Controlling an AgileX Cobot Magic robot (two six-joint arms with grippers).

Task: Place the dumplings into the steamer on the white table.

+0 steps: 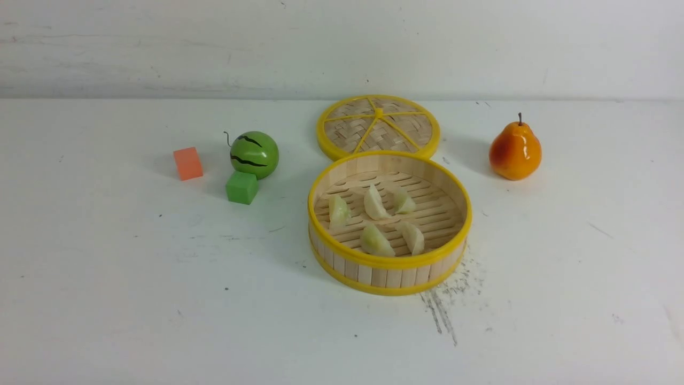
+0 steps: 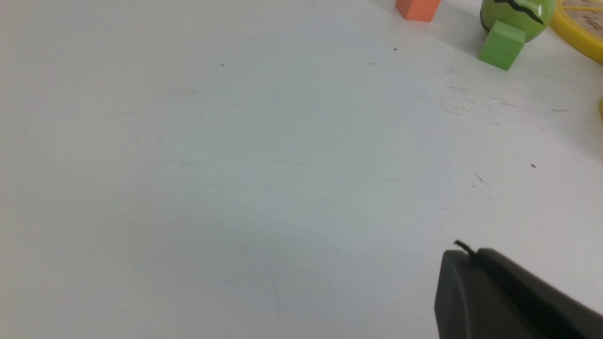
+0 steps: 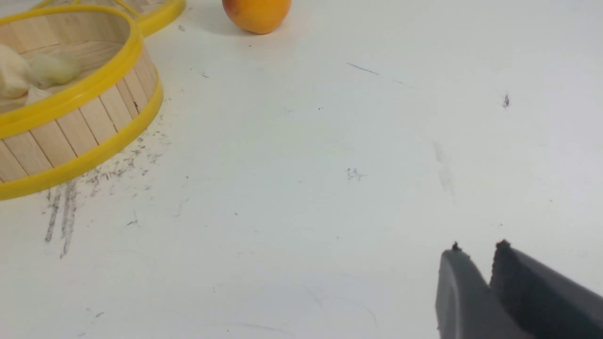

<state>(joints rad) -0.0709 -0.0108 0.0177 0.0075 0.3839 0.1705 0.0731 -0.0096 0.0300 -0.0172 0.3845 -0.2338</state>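
Note:
The round bamboo steamer (image 1: 390, 263) stands on the white table (image 1: 160, 299), just right of the middle. Several pale dumplings (image 1: 375, 203) lie on its slatted floor. Neither arm shows in the front view. In the right wrist view the steamer (image 3: 70, 101) with dumplings (image 3: 52, 68) is far off to one side of my right gripper (image 3: 478, 247). That gripper hangs over bare table, its tips a little apart with nothing between them. My left gripper (image 2: 471, 253) is shut and empty over bare table.
The flat woven lid (image 1: 378, 127) lies behind the steamer. A pear (image 1: 514, 151) stands at the right. At the left are a green striped ball (image 1: 254, 154), a green cube (image 1: 241, 187) and an orange cube (image 1: 187, 163). A dark scratch smear (image 1: 441, 313) marks the table in front of the steamer.

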